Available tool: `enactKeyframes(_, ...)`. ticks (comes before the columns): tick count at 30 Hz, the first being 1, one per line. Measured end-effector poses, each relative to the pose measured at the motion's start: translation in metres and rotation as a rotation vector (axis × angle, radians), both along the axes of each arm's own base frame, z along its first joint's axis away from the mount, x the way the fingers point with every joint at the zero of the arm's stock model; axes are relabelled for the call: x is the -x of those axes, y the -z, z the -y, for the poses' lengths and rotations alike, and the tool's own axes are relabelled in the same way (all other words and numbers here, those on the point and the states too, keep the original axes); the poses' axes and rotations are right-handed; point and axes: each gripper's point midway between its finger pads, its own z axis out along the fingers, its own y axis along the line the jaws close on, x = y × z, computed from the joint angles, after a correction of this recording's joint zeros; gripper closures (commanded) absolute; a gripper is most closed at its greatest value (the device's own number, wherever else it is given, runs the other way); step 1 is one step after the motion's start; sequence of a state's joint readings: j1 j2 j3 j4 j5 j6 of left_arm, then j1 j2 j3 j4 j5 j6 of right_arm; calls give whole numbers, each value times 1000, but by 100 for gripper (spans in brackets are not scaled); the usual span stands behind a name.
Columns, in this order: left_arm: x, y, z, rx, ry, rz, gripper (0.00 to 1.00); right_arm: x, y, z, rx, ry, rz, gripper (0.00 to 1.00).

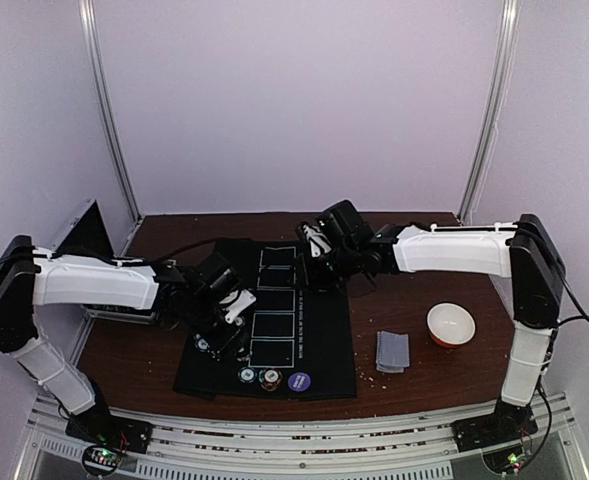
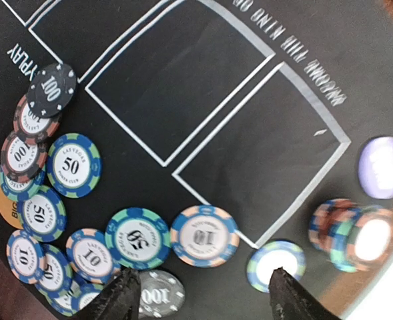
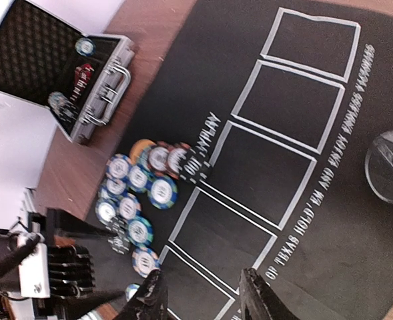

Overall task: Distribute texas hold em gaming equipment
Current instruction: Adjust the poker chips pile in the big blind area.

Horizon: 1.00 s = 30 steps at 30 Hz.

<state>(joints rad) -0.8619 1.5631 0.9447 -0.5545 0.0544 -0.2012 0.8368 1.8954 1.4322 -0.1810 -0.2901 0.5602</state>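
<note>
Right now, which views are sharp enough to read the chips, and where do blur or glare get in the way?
Left wrist: the spread chips read sharply, but the stacked chips and the purple disc at the right are blurred and washed out. Right wrist: the mat lettering is legible, the spread chips softer. Top external: even light, the stacked chips too small to read.

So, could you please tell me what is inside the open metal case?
Dark foam lining shows in the case, plus a few chips and something red. The rest of its tray is hidden behind its side and handles.
</note>
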Motion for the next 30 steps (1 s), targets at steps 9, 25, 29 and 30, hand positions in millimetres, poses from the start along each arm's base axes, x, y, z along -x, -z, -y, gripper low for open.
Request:
enactKeyframes(9,-6,38,-1,-203,48,75,46,9,33,22,100,19,-33,60)
enactKeyframes(25,-29,39,-8,-262,-50,141,57,12,41,27,122,6,-33,60)
enactKeyframes(29,-46,38,-26,-276,-140,145,57,13,41,27,123,5,-33,60)
enactKeyframes(30,-50,37,-33,-283,-165,147,57,13,41,27,124,5,-33,60)
